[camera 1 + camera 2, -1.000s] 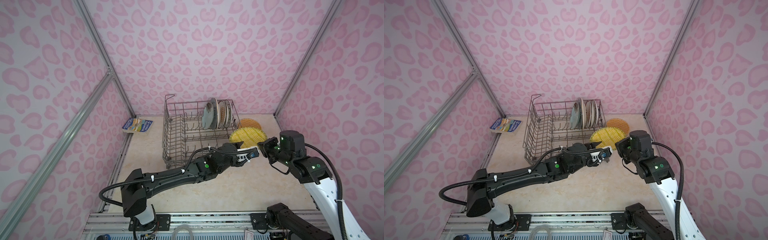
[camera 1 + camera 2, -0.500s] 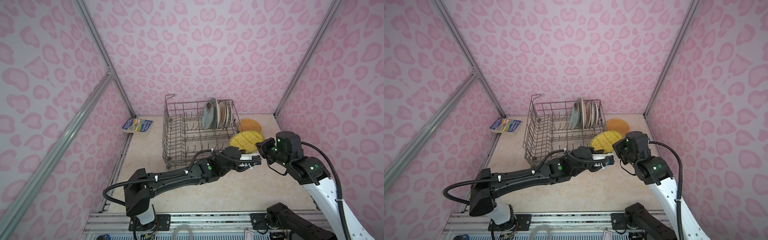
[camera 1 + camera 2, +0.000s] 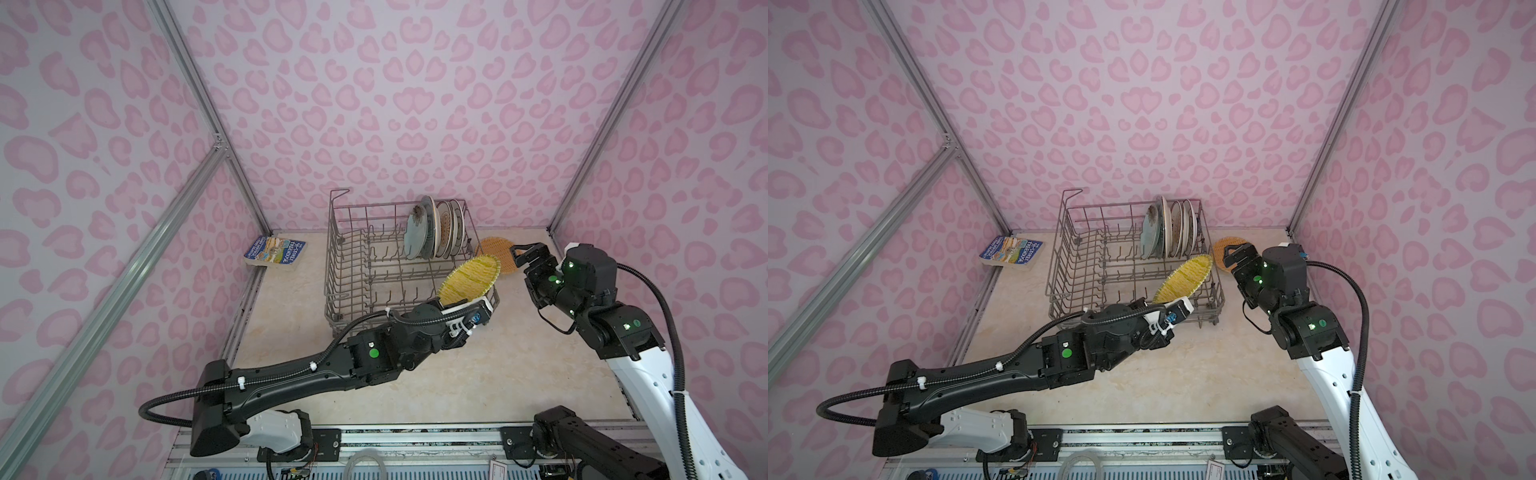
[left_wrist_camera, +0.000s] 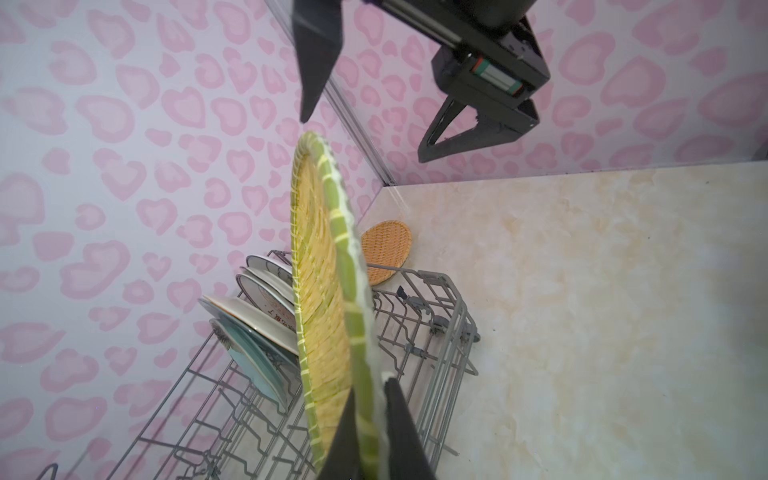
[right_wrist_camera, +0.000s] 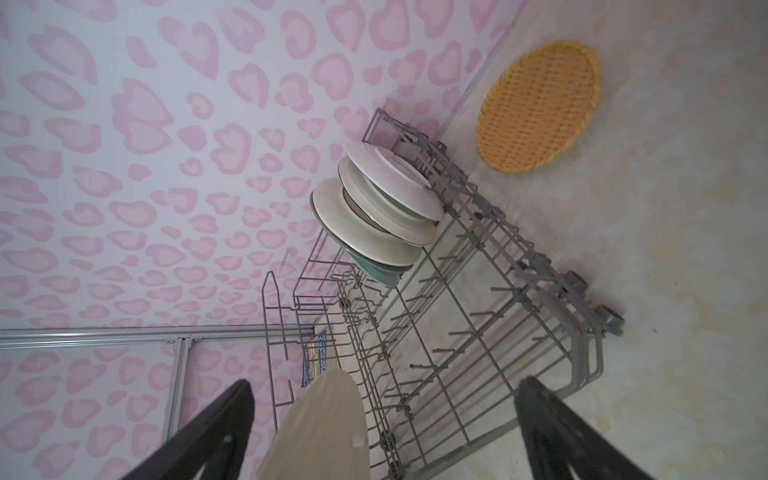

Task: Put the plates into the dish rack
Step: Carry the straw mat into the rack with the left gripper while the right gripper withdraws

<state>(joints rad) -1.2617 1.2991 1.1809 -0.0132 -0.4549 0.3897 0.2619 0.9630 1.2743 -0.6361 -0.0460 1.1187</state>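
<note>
Clamping the lower rim of the yellow woven-look plate (image 4: 324, 291), the left gripper (image 4: 370, 436) has its fingers (image 4: 401, 428) pressed together, one on each face of the rim. Plate stands on edge, tilted, woven face toward the rack interior, pale back (image 5: 320, 428) toward the right arm. Both top views put it over the near right corner of the dish rack (image 3: 332, 249). Whether its rim touches the wire I cannot tell.

Right gripper (image 3: 1235, 254): jaws spread wide, holding nothing. It sits just beyond the plate's upper edge, apart from it, on the rack's right side.

Rack contents: a group of plates (image 3: 432, 232) on edge between the tines in the far right corner, packed close, the pale blue-green one nearest the rack's middle. Remaining tine rows are bare.

Orange woven-look plate (image 5: 538, 106) lies flat on the table (image 3: 498, 374) just outside the rack's far right corner, partly behind the right gripper in both top views.

Blue book (image 3: 275, 254) lies at the far left of the table against the wall, well apart from the rack.
</note>
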